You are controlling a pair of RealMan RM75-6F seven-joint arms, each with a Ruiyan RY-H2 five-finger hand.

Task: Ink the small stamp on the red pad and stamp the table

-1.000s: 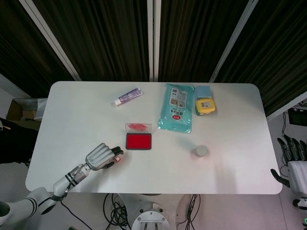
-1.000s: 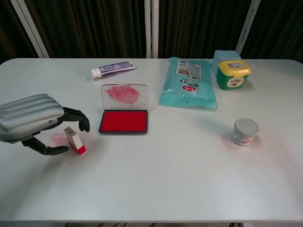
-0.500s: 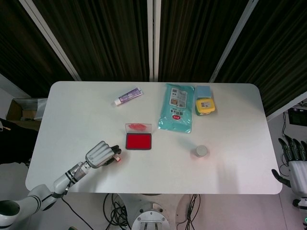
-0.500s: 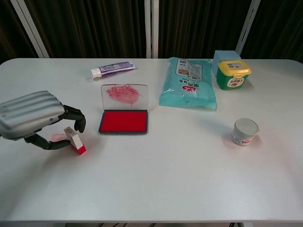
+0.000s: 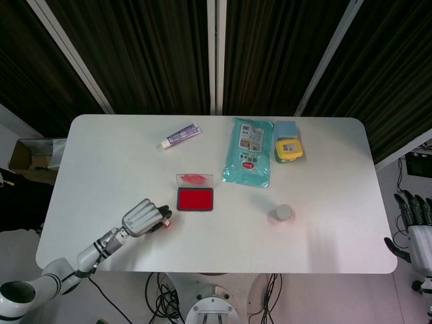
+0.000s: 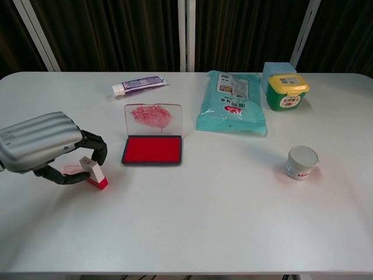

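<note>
The small stamp (image 6: 94, 174), white with a red base, stands tilted on the table (image 6: 204, 227) at the front left, beside a faint red ink smear (image 6: 71, 170). My left hand (image 6: 41, 146) curls over it, with the thumb and a finger closed against the stamp's upper part. In the head view the same left hand (image 5: 143, 219) covers most of the stamp (image 5: 167, 222). The red pad (image 6: 152, 150) lies open just right of the hand, its clear lid (image 6: 153, 116) smeared with ink. My right hand (image 5: 413, 226) hangs off the table's right edge, fingers apart and holding nothing.
A purple tube (image 6: 140, 86) lies at the back left. A teal pouch (image 6: 232, 109), a blue box (image 6: 277, 70) and a yellow-lidded green tub (image 6: 287, 92) sit at the back right. A small white jar (image 6: 302, 162) stands at the right.
My left hand's thumb and fingers have drawn in around the stamp, which has shifted slightly to the right. The right hand has barely moved.
</note>
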